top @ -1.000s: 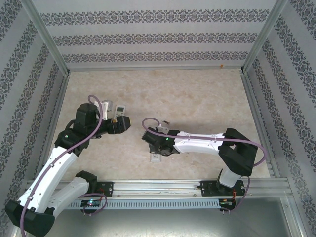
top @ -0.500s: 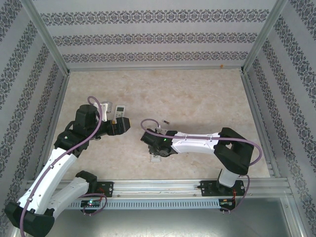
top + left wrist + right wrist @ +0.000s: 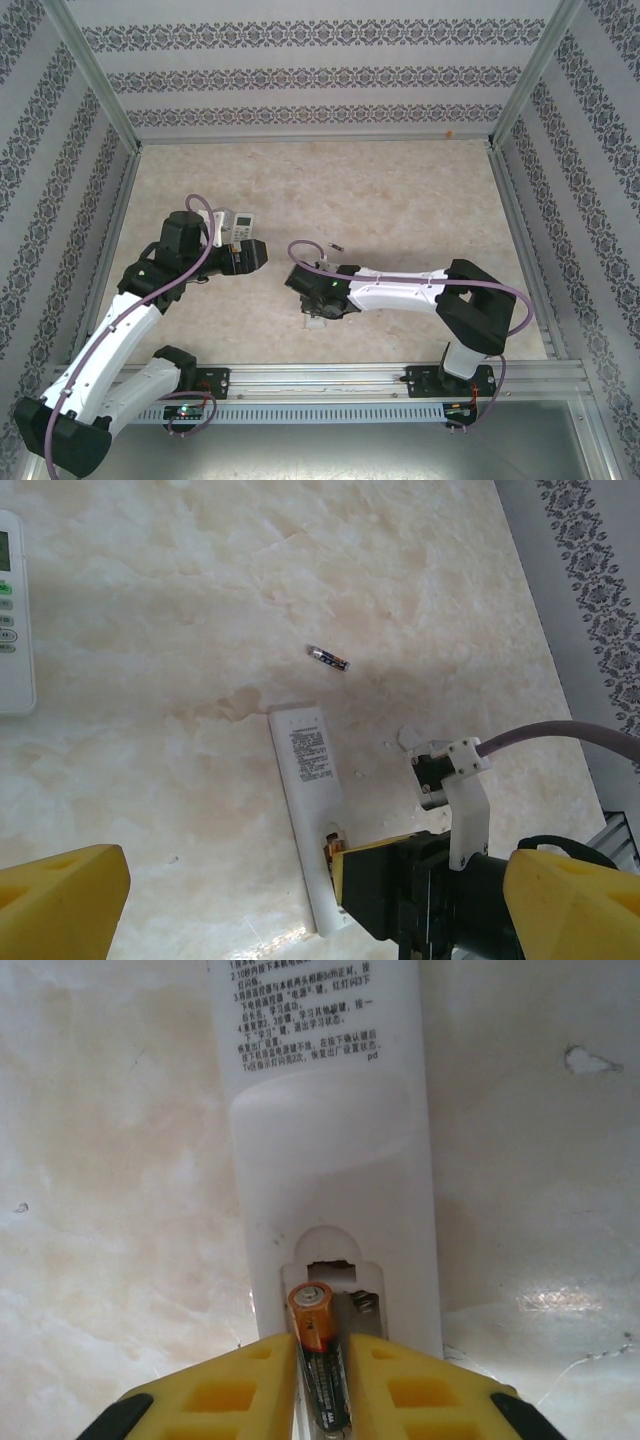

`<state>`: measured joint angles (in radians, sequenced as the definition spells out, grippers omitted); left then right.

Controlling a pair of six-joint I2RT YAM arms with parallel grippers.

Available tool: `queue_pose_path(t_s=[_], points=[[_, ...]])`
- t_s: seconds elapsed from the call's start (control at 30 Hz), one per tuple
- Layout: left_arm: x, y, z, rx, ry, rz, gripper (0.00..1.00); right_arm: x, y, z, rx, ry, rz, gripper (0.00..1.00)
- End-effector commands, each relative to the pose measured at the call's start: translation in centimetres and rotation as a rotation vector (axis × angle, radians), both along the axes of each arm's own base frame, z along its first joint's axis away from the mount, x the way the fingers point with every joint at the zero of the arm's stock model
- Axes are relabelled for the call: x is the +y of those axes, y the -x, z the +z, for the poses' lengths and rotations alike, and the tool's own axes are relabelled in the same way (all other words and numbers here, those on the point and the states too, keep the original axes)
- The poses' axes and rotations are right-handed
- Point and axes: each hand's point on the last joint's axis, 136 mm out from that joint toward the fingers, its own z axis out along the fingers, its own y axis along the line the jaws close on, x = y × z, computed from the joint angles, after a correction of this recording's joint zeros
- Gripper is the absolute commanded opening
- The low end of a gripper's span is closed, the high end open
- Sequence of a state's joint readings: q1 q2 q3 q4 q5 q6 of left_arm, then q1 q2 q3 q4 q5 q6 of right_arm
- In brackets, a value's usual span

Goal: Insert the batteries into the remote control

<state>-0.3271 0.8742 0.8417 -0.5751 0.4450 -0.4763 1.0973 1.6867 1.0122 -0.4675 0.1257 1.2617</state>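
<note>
Since the frame half a second earlier, the left arm's upper links are shifted slightly toward 3 o'clock in the top view, while the right arm is held almost where it was. The right gripper (image 3: pixel 322 1360) is lowered over the 6 o'clock end of the long slim white plastic remote control (image 3: pixel 330 1130). That remote control is laid back-up on the beige marbled tabletop (image 3: pixel 420 200), at 6 o'clock of the table's centre. The gripper's yellow fingers (image 3: pixel 230 1385) are slightly parted around a slim dark cylindrical battery with an orange band (image 3: pixel 316 1345). This battery is placed in the left bay of the open compartment, orange end toward 12 o'clock in the right wrist view, and a bare spring is seen in the bay beside it. Whether it is fully seated cannot be told. A second small dark battery (image 3: pixel 329 658) is left loose on the tabletop, near the remote control's far end and apart from it. The left gripper (image 3: pixel 250 254) is held at 9 o'clock of the remote control, fingers spread wide and grasping nothing. A shorter, wider white remote with a display window (image 3: pixel 243 222) is seen just beyond it, at 12 o'clock.
</note>
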Motion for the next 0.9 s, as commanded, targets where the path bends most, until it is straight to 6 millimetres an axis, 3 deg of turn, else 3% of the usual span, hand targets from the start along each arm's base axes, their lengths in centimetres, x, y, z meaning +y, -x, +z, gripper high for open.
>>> queue_pose_path(t_s=[0.0,0.07,0.2,0.33,0.4,0.6,0.87], points=[[-1.0,-0.3,0.2,0.003,0.042,-0.024,0.97,0.1,-0.3,3.1,-0.028,-0.056,-0.006,0.25],[-1.6,-0.6,-1.0,0.065,0.061,-0.025,0.96,-0.4,-0.5,4.0,-0.044,-0.075,-0.013,0.25],[-2.8,-1.6,-4.7,0.179,0.027,-0.004,0.75,-2.1,-1.0,3.9,-0.035,-0.104,-0.053,0.23],[-5.0,-2.7,-7.8,0.309,0.073,-0.03,0.51,-1.6,-1.5,3.8,-0.002,-0.152,-0.031,0.22],[-6.6,-3.1,-8.8,0.342,0.092,-0.086,0.44,-0.8,-1.4,3.7,0.016,-0.158,0.004,0.22],[-10.3,-3.1,-11.1,0.395,0.095,-0.21,0.43,-0.2,-1.0,2.3,0.063,-0.155,0.002,0.2],[-10.3,-3.1,-14.2,0.436,0.058,-0.214,0.43,-0.2,-1.2,1.4,0.067,-0.147,-0.015,0.18]])
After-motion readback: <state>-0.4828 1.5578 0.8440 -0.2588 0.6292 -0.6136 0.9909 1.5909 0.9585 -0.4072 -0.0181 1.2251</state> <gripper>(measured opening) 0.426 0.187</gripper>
